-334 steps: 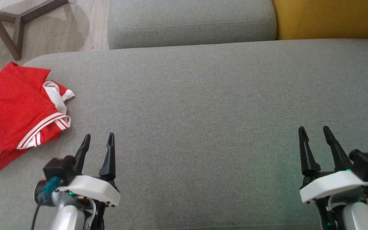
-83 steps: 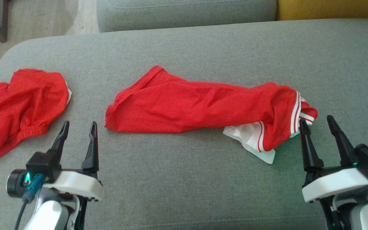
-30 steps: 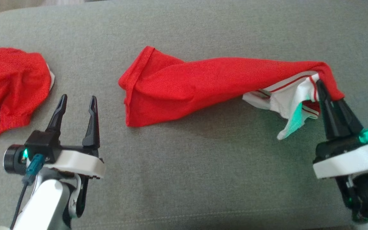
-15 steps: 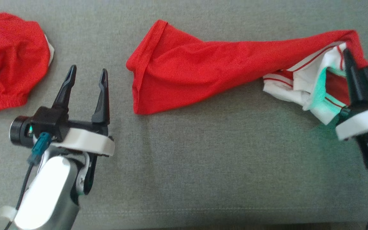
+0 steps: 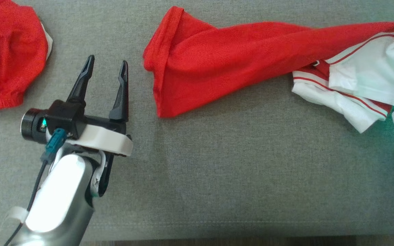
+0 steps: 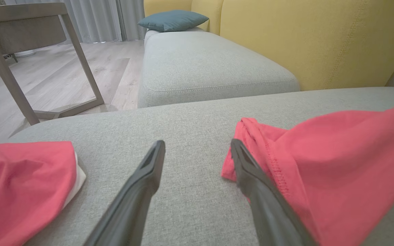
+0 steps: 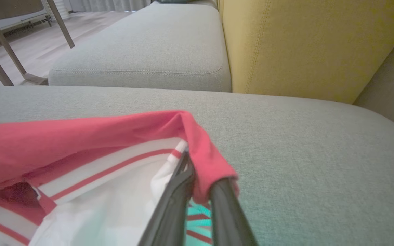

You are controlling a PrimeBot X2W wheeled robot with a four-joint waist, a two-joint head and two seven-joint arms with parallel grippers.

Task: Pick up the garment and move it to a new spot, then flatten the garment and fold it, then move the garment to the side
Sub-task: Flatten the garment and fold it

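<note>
Your right gripper [image 7: 200,172], at the head view's right edge, is clamped tight on the striped end of the red garment [image 5: 238,58], which stretches across the upper frame on the grey cushion [image 5: 217,164]; left gripper [image 5: 108,61], lower left, gapes wide and empty.
</note>
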